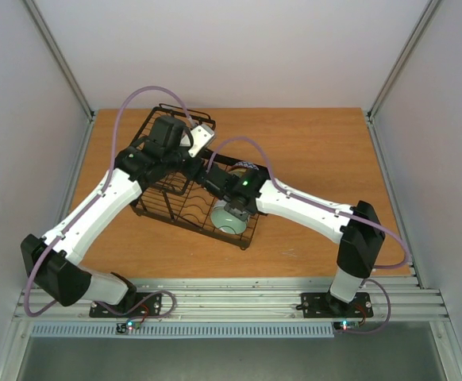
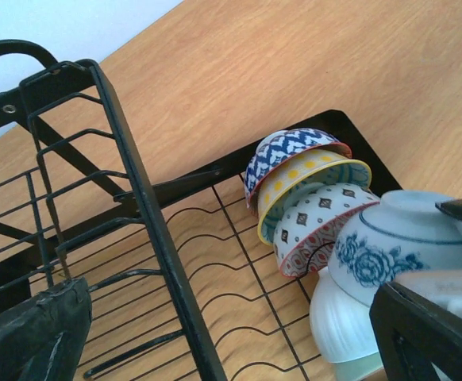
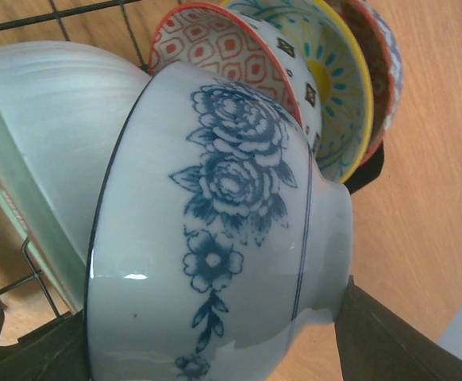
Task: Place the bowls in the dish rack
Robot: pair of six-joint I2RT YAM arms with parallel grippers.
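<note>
The black wire dish rack (image 1: 158, 208) lies on the wooden table. Several bowls stand on edge in a row at its right end: a blue patterned one (image 2: 286, 149), a yellow-rimmed one (image 2: 314, 176), a red-and-white one (image 2: 318, 221), a ribbed white one (image 2: 342, 317) and a pale green one (image 2: 356, 370). My right gripper (image 3: 215, 349) is shut on a white bowl with blue flowers (image 3: 215, 262), which is held in among the row, against the red-and-white bowl (image 3: 215, 48) and the ribbed white bowl (image 3: 56, 119). My left gripper (image 2: 231, 349) hangs open over the rack's raised basket end, holding nothing.
The rack's basket section (image 2: 48, 182) fills the left of the left wrist view, with curved dividers (image 2: 239, 262) beside it. Bare wooden table (image 1: 326, 151) lies to the right of and behind the rack. Both arms cross over the rack.
</note>
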